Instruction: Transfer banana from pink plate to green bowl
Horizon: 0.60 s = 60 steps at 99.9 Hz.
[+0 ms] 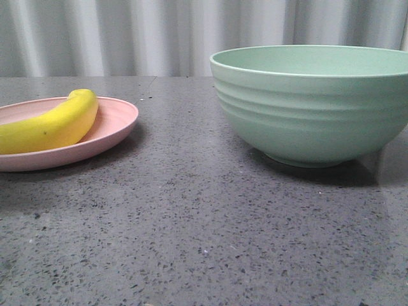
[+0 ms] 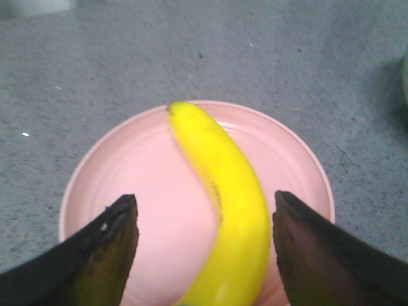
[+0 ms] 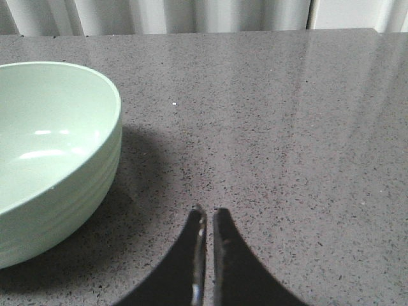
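The yellow banana (image 1: 54,124) lies on the pink plate (image 1: 118,121) at the left of the front view. The green bowl (image 1: 312,102) stands at the right, empty as far as I can see. In the left wrist view my left gripper (image 2: 205,207) is open above the plate (image 2: 146,166), its fingers on either side of the banana (image 2: 229,204) and apart from it. In the right wrist view my right gripper (image 3: 208,213) is shut and empty over bare tabletop, beside the bowl (image 3: 51,146). Neither gripper shows in the front view.
The grey speckled tabletop (image 1: 204,236) stretches between plate and bowl. A pale pleated curtain (image 1: 159,32) runs behind the table's far edge.
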### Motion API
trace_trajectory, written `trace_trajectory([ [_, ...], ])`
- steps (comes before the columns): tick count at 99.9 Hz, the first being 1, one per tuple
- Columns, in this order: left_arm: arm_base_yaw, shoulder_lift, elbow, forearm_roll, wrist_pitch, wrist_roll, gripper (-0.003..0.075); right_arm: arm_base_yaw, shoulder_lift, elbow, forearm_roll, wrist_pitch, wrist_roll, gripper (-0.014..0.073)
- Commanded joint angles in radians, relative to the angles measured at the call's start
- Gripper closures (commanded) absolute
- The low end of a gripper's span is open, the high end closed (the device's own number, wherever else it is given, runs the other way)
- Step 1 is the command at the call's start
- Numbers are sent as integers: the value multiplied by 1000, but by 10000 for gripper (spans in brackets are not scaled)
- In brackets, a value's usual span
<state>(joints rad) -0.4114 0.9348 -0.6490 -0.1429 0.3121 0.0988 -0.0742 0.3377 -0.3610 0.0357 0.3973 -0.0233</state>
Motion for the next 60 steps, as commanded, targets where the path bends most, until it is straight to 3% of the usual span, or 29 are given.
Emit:
trace_trajectory([
  [1,-41,73,-88,-16,3,-9,298,3,15,-38,-1,-82,-1,657],
  [25,-61,285,-233,-16,211,-9,300,3,15,-38,-1,-84,-1,657],
  [60,-61,412,-296,-16,273,-9,300,3,15,-38,-1,-84,-1,657],
])
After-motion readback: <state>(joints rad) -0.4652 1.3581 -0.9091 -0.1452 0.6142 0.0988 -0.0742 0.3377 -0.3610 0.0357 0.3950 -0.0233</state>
